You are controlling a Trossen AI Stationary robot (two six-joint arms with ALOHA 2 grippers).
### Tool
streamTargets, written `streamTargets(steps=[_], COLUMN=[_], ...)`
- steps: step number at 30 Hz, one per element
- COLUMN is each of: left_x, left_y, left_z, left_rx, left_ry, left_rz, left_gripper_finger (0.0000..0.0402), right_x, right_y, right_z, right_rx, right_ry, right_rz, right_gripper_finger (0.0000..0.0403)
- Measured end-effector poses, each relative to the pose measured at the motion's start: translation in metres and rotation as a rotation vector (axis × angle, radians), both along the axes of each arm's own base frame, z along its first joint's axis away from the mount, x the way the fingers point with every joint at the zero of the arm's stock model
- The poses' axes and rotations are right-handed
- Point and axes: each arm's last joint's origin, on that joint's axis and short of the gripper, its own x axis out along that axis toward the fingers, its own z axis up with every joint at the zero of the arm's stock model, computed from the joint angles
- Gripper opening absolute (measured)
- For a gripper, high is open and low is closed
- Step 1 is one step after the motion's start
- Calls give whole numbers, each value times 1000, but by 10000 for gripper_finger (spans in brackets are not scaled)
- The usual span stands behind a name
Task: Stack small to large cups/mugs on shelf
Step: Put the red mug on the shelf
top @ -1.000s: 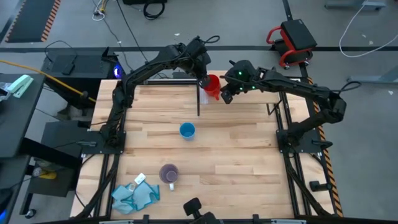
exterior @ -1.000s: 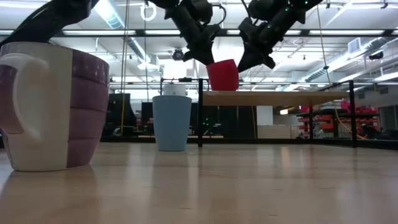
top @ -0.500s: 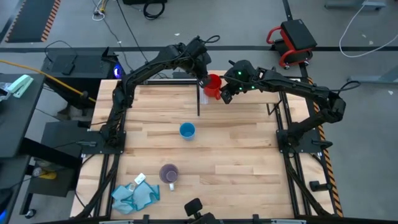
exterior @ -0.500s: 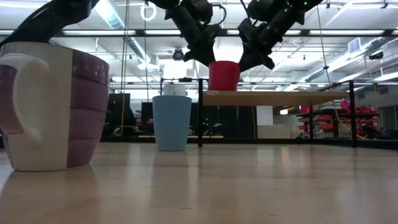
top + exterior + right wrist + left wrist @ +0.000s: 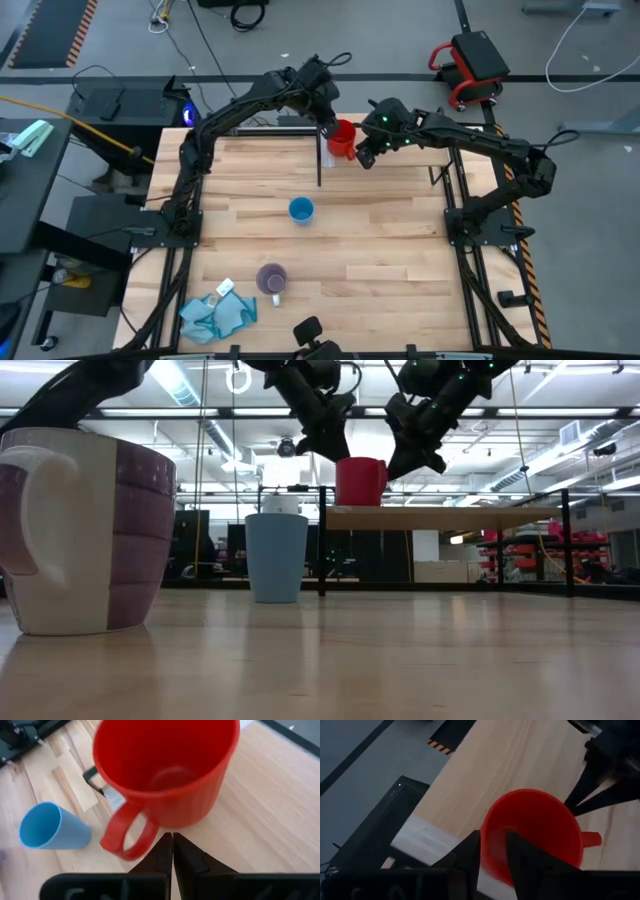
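L gripper (image 5: 492, 857) has its two dark fingers parted astride the rim of the red plastic mug with handle (image 5: 342, 139), one finger inside the wall, one outside. Opening them like that lets the mug go. R gripper (image 5: 172, 851) is right beside the same mug on the handle side, fingers closed together w/ nothing between them; tips sit just short of the red loop handle (image 5: 126, 834), prob. there to steady or nudge the mug, not carry it.

In the low view the red mug stands upright w/ its base on or just at the pale light-wood shelf board (image 5: 450, 513), near the end by the thin dark upright panel (image 5: 319, 160). Whether the base is fully seated, can't tell.

Farther out, on the butcher-block tabletop (image 5: 380, 250): the light-blue tapered cup (image 5: 301, 210) stands mid-table, well apart from the shelf, and the pale purple mug with white handle (image 5: 272, 279) is nearer the front edge. Teal-blue crumpled cloth (image 5: 218, 313) lies at the front-left corner. Judging by this, one mug of three is at the shelf; two not yet moved.
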Motion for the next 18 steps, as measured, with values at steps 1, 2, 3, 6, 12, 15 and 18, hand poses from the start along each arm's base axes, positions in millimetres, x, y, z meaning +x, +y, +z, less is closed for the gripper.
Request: streamTargets(steps=[1,2,3,6,12,15,18], left_x=[-2,-5,-9,-22,-41,-35,-23], left_y=[0,0,0,-2,-15,-28,-39], left_z=[2,6,9,20,21,17,13], left_rx=[1,4,4,5,-108,-129,-126], left_ry=[-1,-6,-3,14,138,178,174], left_rz=[3,7,18,66,148,116,78], left_gripper_finger=[100,99,99,100,98,92,87], right_x=[-1,0,0,1,4,6,7], right_y=[0,1,2,4,10,13,13], right_z=[0,0,0,-1,0,0,1], right_rx=[2,3,5,5,1,-3,-10], right_ry=[4,6,9,13,11,5,-4], right_rz=[0,3,6,17,40,52,57], right_gripper_finger=[18,18,18,18,18,18,18])
